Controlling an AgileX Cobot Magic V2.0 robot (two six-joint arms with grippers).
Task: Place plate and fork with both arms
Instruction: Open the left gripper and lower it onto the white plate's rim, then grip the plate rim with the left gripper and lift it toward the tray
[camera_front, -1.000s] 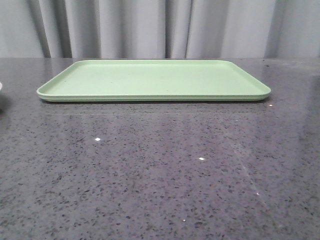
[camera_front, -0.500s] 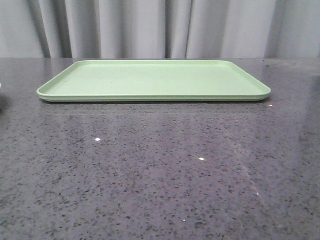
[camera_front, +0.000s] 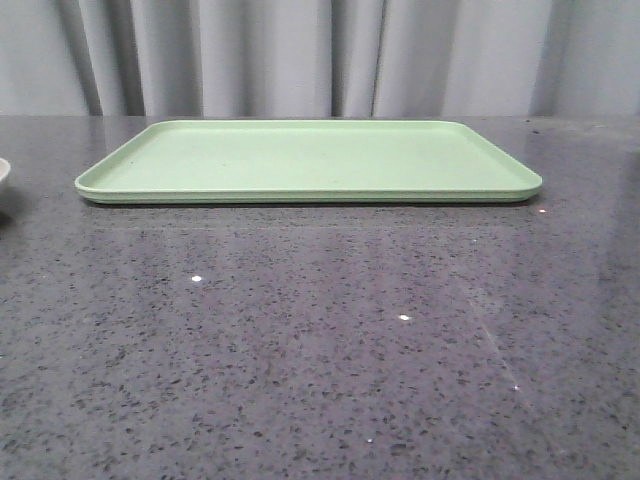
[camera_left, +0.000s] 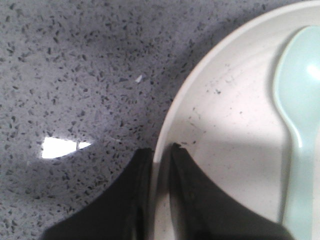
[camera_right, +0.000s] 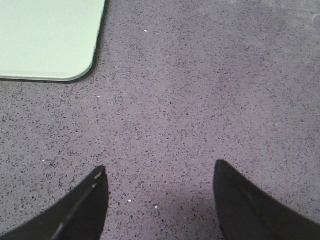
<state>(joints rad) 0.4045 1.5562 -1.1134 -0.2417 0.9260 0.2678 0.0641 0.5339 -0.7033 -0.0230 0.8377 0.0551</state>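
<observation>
Speckled table (camera_front: 320, 350); left tool (camera_left: 159, 152) pinches plate (camera_left: 225, 115) rim; right tool (camera_right: 160, 172) spread.

Left end effector (camera_left: 160, 152) fingers pinched nearly together, right end effector (camera_right: 160, 172) fingers spread wide

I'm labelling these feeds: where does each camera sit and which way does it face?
Front: low, facing forward over the table at the tray; no robot parts.
Left wrist: looks down at the plate; left end effector pinches its rim.
Right wrist: looks down at the table; open right end effector.
Front and right wrist share the tray.
</observation>
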